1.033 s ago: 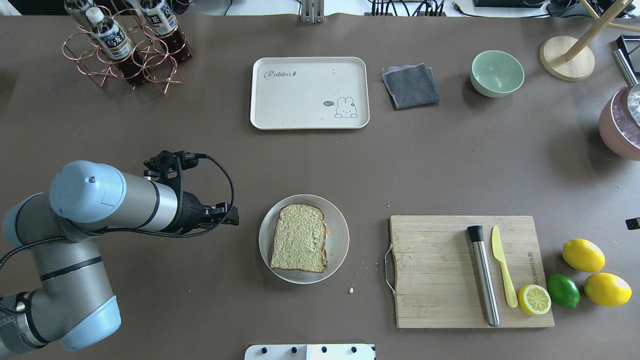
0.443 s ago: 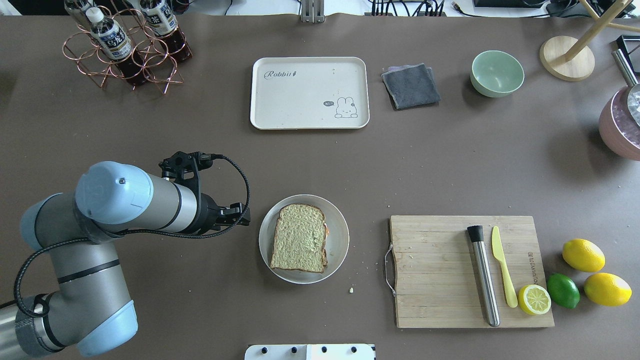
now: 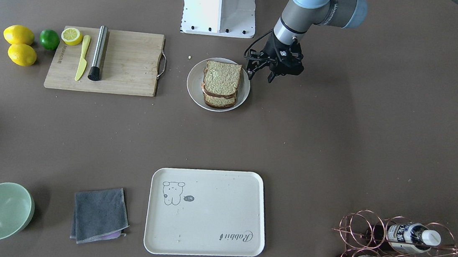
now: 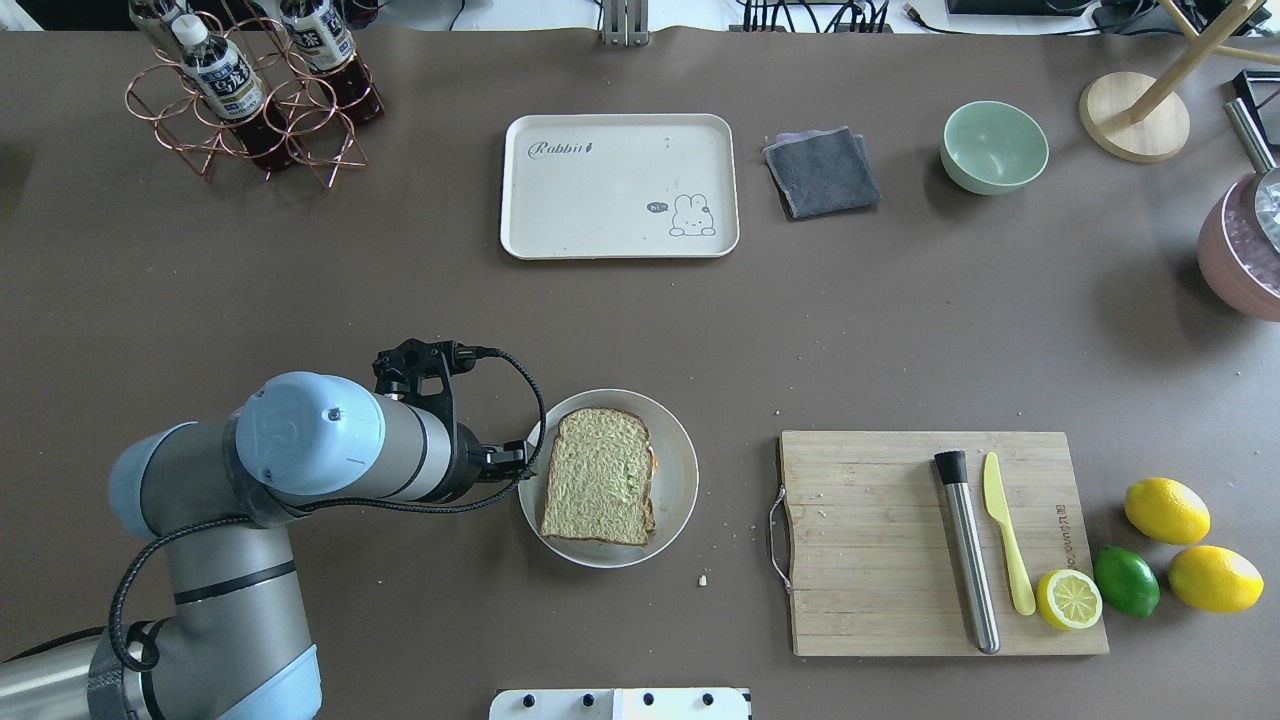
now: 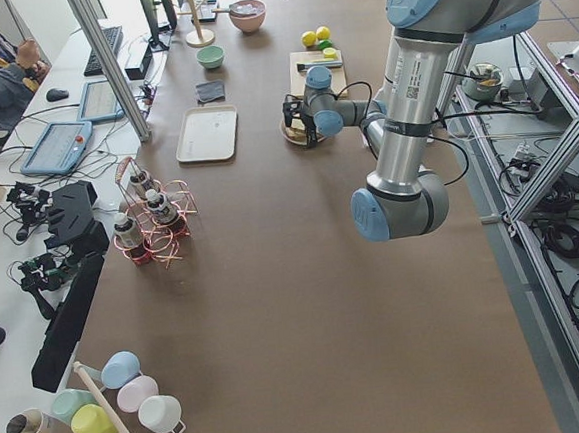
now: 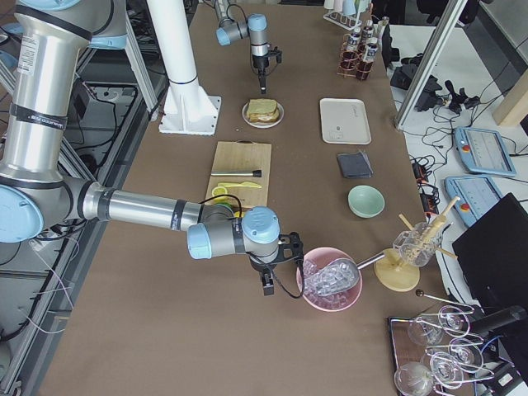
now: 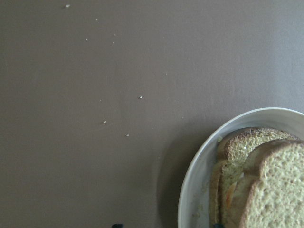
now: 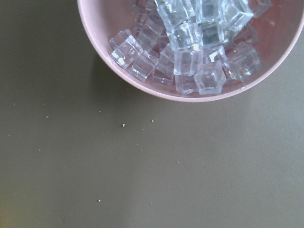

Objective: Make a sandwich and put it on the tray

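Note:
The sandwich [image 4: 600,478] lies on a small round white plate [image 4: 682,470]: two greenish-tan slices with a bit of orange egg at its right edge. It also shows in the front view [image 3: 221,79] and the left wrist view [image 7: 268,180]. My left gripper [image 3: 260,77] is open and empty, low beside the plate's rim [image 3: 193,84], and in the overhead view [image 4: 515,460] it sits at the plate's left edge. The cream tray [image 4: 620,185] lies empty at the far side [image 3: 206,212]. My right gripper [image 6: 266,285] hangs beside a pink bowl; I cannot tell whether it is open or shut.
A wooden cutting board [image 4: 880,540] with a steel muddler, a yellow knife and a lemon half lies right of the plate. Lemons and a lime [image 4: 1126,580] sit beyond it. A grey cloth [image 4: 822,172], a green bowl [image 4: 994,146], a bottle rack [image 4: 250,90] and an ice-filled pink bowl [image 8: 118,66] stand around.
My left arm has moved a little to the right, bringing its gripper from just left of the plate to the plate's left rim. The sandwich and tray have not moved.

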Controlling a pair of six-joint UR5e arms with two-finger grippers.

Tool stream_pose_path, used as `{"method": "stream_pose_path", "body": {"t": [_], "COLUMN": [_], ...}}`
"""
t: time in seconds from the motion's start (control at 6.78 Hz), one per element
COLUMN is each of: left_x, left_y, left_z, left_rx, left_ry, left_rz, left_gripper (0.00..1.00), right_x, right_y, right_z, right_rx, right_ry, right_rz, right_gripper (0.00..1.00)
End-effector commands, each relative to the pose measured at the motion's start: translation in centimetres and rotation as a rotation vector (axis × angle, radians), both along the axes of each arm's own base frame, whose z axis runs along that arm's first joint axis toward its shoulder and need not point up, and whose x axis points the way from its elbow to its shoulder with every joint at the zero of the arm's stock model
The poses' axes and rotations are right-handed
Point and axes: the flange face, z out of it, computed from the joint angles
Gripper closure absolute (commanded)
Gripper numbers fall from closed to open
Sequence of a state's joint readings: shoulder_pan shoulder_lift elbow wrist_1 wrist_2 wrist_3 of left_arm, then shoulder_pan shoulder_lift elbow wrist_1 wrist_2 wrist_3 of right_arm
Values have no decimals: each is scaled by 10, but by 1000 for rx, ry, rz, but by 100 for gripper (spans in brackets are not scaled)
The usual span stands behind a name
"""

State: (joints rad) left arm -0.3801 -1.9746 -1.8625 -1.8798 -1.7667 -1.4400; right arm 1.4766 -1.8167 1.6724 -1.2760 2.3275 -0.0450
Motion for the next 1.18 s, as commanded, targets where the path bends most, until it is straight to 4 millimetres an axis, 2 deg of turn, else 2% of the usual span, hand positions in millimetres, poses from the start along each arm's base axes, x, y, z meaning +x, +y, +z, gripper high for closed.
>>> {"method": "stream_pose_path", "body": {"t": [0.0,0.15,0.3,0.59,0.89,1.03], "left_x": [18,24,24,31,37,37], "left_y": [-6,-9,-9,0,7,7], "left_z": [2,10,10,7,6,6], "left_rx": [5,8,9,9,18,18], "left_ry": [-19,-36,-35,-30,-32,-33], "left_rz": [-4,-14,-13,3,4,4], "left_gripper": [36,38,40,50,66,66], "right_x": [10,10,12,11,11,11], "right_y": [-4,-4,-4,-4,-4,-4], "right_z": [-1,-2,-2,-2,-3,-4], "right_rx": [3,4,2,2,2,-1], "right_ry": [17,15,16,16,10,5], "right_rz": [-9,-7,-4,-6,-5,-6], "right_gripper": [0,0,0,0,0,0]}}
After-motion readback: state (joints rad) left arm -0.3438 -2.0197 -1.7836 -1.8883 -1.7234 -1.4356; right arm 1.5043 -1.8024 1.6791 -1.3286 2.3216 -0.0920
